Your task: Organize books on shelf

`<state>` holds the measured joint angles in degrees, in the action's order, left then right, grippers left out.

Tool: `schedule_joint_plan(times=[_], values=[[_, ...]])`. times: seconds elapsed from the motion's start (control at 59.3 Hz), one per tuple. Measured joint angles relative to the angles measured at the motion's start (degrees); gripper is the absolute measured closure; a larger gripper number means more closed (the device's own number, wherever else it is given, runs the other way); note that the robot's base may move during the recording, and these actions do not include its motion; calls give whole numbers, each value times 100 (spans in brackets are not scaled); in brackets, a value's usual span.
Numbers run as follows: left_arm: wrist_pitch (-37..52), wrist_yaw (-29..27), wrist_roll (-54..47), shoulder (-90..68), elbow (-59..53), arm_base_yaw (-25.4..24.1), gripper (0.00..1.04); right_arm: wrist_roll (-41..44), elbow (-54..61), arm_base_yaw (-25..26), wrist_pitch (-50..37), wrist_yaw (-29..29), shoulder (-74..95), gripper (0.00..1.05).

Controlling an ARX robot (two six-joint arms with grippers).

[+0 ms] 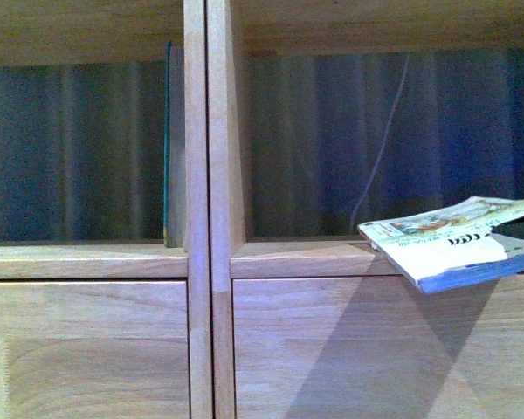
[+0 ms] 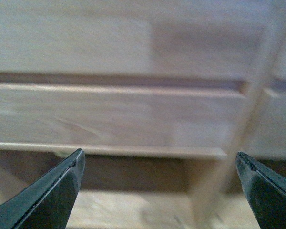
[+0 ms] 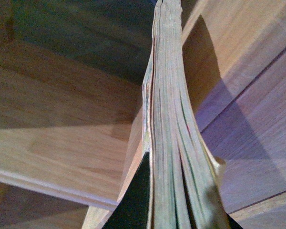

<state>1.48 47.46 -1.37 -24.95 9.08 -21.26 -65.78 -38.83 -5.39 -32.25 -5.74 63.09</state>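
Note:
The shelf [image 1: 196,175] fills the front view, with two open cubbies side by side. A very thin dark-green book [image 1: 168,148] stands upright against the right wall of the left cubby. The whitish paperback book [image 1: 454,240] lies nearly flat, coming in from the right, its corner over the front ledge of the right cubby. In the right wrist view my right gripper [image 3: 174,210] is shut on this paperback [image 3: 164,109], whose page edges fan out from the jaws toward the shelf [image 3: 62,143]. My left gripper [image 2: 158,155] is open and empty, facing blurred wooden shelf fronts [image 2: 133,109]. Only the dark tip of my right gripper shows in the front view, at the right edge.
Plain drawer fronts [image 1: 87,349] run below both cubbies. A dark curtain-like backdrop [image 1: 70,148] shows through the open backs. A thin cable [image 1: 380,157] hangs behind the right cubby. The paperback casts a shadow on the drawer front [image 1: 375,349] beneath it.

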Motion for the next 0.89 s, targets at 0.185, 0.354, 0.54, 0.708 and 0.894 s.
schedule_joint_plan(times=[0.185,0.354,0.54,0.708,0.894], values=[[1930,310,284,-2144,951,-656,7,426,-136,387,7,-404,-350,97],[2868,26,623,-4186,2238,-647,7,743,-317,542,-302,-826,-592,97],[2806,20,1443,-5490,3792,-214,7,979,-385,57,-1303,-1270,-678,97],[3329,704,2750,-5576,4645,431,7,1102,-348,-664,-2520,-1443,-621,97],[4074,1202,3998,-5560,4771,955,7,1399,-332,-1108,-2879,-1515,-389,97]])
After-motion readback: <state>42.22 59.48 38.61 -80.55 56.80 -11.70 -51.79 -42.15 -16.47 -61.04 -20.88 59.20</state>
